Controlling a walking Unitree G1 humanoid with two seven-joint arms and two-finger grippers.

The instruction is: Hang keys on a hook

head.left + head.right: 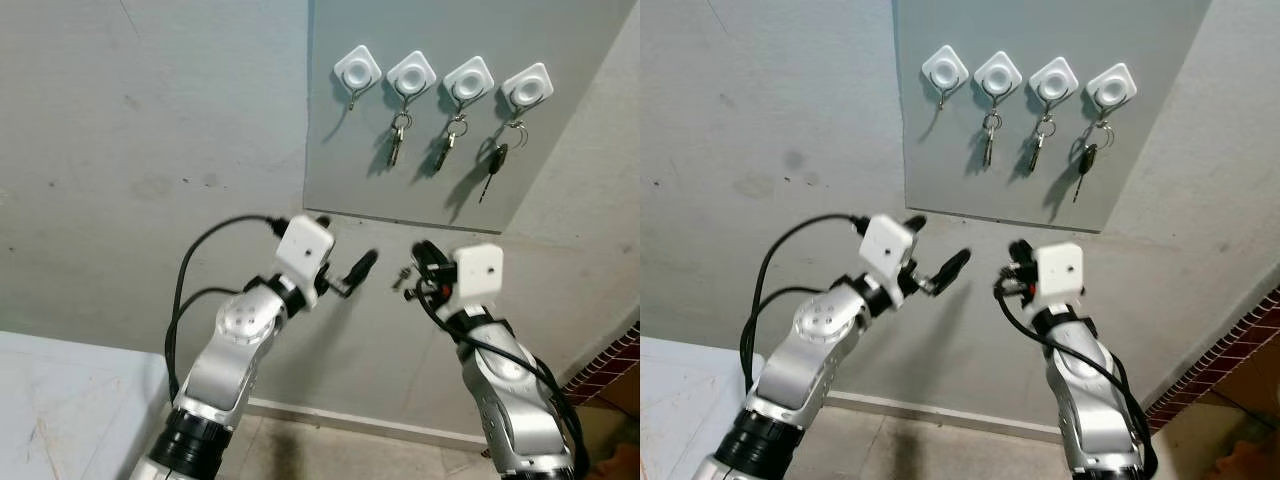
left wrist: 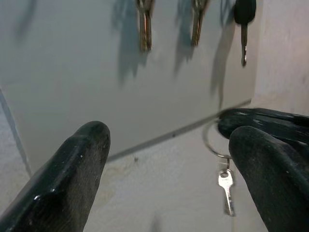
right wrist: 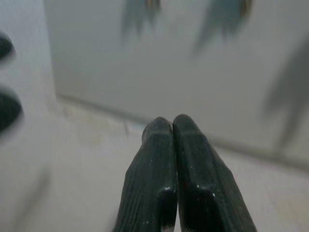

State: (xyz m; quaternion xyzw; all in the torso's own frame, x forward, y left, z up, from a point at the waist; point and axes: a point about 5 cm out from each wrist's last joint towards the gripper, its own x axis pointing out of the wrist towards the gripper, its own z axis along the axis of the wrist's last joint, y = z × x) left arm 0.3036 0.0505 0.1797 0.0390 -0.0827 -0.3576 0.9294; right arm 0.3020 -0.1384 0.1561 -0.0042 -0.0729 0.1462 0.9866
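Note:
A grey wall panel carries a row of white hooks. The leftmost hook is bare. The three to its right hold keys: two metal ones and a black-headed key. My right gripper is raised below the panel, shut on a key ring from which a small silver key dangles. In the right wrist view its fingers press together. My left gripper is open just left of it, fingers wide apart and holding nothing.
The panel sits on a plain grey wall. A white surface lies at the lower left. A brick edge shows at the lower right. A skirting strip runs along the wall's foot.

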